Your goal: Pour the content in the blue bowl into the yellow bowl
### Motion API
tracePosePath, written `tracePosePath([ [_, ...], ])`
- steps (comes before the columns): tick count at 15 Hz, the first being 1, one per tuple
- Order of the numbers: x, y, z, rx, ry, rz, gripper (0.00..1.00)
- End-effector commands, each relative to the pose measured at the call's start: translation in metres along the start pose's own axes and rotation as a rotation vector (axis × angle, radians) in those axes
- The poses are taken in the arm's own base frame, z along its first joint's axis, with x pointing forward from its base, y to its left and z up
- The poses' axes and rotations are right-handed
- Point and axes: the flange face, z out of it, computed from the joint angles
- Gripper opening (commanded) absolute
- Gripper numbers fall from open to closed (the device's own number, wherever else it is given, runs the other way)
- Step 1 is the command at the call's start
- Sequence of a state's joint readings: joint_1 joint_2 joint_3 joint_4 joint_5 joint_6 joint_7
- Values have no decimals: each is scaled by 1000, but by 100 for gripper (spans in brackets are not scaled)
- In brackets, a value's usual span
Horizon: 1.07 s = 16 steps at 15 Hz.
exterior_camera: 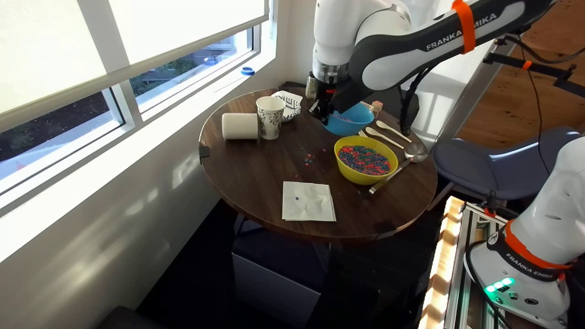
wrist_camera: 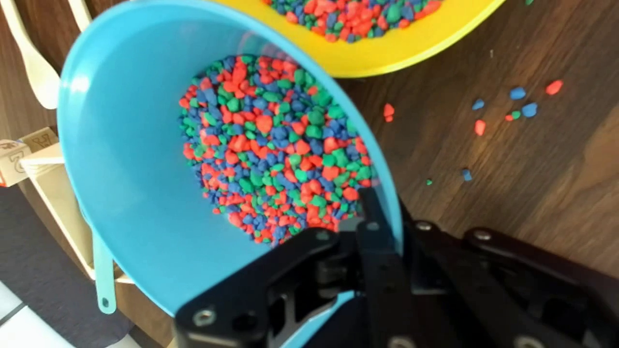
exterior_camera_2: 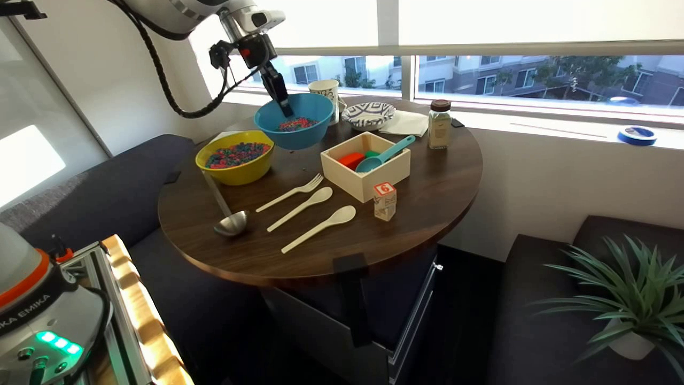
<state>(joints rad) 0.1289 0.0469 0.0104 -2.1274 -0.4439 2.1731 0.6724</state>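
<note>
The pincer has the blue bowl clamped by its rim, prob so it can tip. Colored bits sit inside. From here the yellow bowl is just beside it, I'd guess for easy pouring.

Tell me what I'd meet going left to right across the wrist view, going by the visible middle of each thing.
Toy blocks, scoop handle, blue bowl, yellow bowl, loose pebbles. Things whose place overlaps too much to order are left out.
</note>
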Motion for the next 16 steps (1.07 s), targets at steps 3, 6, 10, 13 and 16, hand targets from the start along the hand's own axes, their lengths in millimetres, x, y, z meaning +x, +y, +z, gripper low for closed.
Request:
tracePosePath([
  [3,-50,10,-41,32,-3,7,1],
  [6,-73,11,-53,128,-30,-3,1],
  [10,-93,11,-73,275,-74,-42,1],
  [13,-102,13,-86,382,-111,-93,1],
  [16,-107,14,-93,480,-155,-149,1],
])
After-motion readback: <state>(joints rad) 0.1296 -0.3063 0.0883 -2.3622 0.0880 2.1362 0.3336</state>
